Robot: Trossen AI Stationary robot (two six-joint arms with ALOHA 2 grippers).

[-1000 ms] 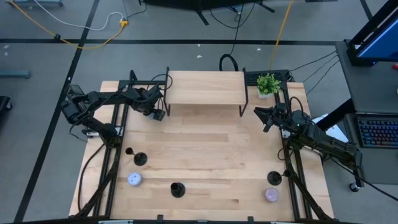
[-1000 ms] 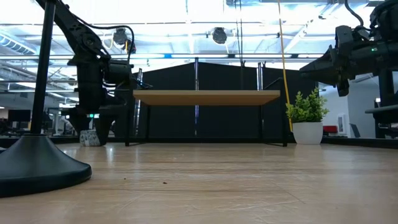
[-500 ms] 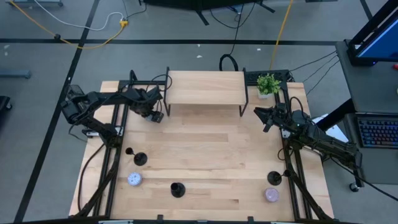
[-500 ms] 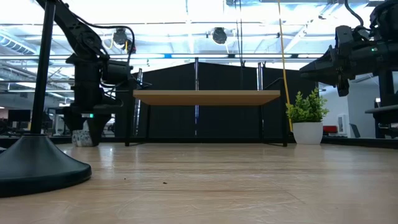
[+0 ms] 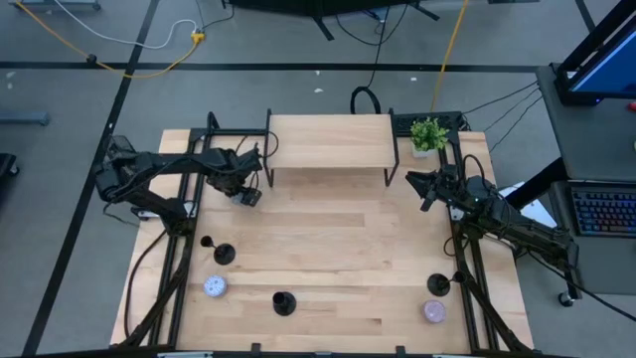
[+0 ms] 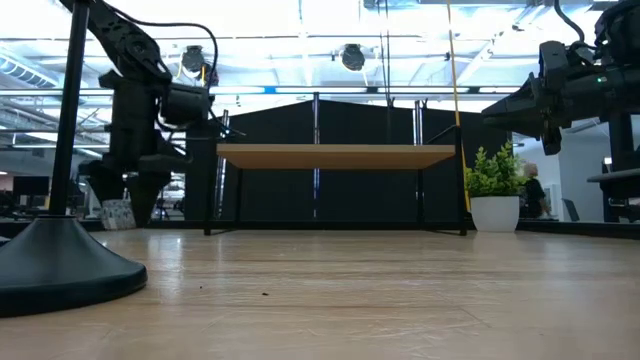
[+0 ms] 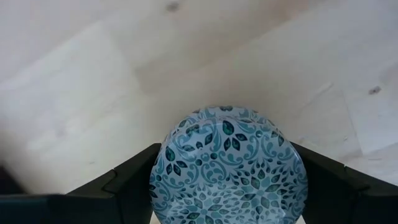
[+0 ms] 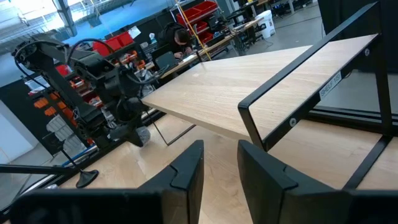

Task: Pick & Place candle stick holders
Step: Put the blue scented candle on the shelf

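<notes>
The left pincer [image 5: 245,195] hangs above the table [image 5: 328,259] just in front of the small wooden shelf [image 5: 328,141], its fingers [image 7: 134,180] clasped around a round blue-patterned tin [image 7: 227,165]. The right pincer [image 5: 418,187] waits near the shelf's other end beside the potted plant [image 5: 428,133], its fingers [image 8: 186,168] close together with nothing between them. The three black candle stick holders [image 5: 224,255] [image 5: 284,303] [image 5: 438,285] stand untouched along the near side of the table.
</notes>
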